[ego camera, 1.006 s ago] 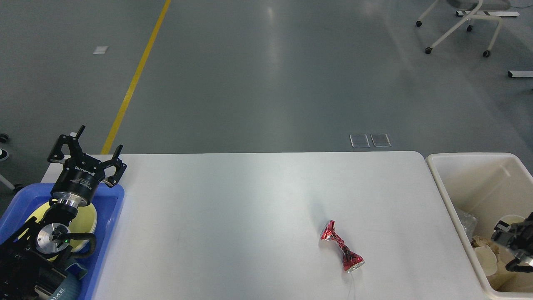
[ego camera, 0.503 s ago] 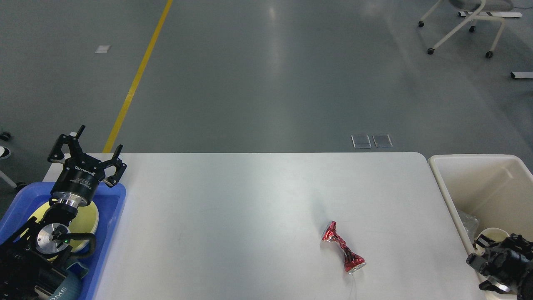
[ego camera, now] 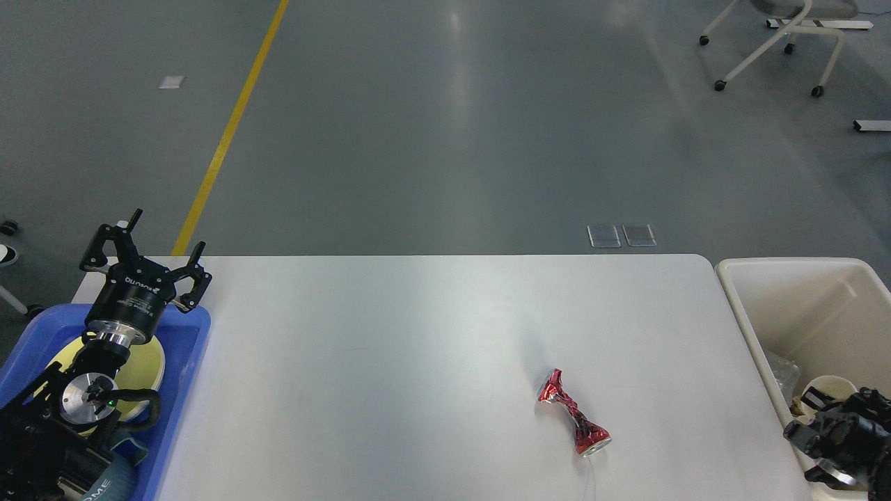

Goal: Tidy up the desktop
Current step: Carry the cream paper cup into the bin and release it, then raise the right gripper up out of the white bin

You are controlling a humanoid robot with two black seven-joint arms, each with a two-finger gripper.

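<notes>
While the desktop (ego camera: pixel 390 362) fills the lower middle of the frame, I see its far edge running straight across just below mid-height, with a rounded corner at the upper right beside the bin (ego camera: pixel 786 268). Only one loose item lies on the white surface: a crushed red can (ego camera: pixel 573 421), on its side at lower right of centre, well in from the far edge and apart from the right edge. Everything from the can leftward to the tray (ego camera: pixel 195 341) is bare white top, a wide open stretch. My left gripper (ego camera: pixel 150 247) stands at the left of the frame, above the tray's far corner, its two fingers spread apart with nothing between them; the arm behind it crosses over a yellow plate (ego camera: pixel 150 362) lying in the tray. The tray sits on the table's left end, its right rim marking the edge of the open area. At the lower right corner my right gripper (ego camera: pixel 832 445) shows dark and bunched over the near left part of the bin, and I cannot tell whether its fingers are apart or together. Crumpled waste and a pale cup (ego camera: pixel 828 386) lie in the bin just behind it. Beyond the table lies grey floor with a yellow line (ego camera: pixel 230 125) at upper left and a chair (ego camera: pixel 773 42) at upper right.
</notes>
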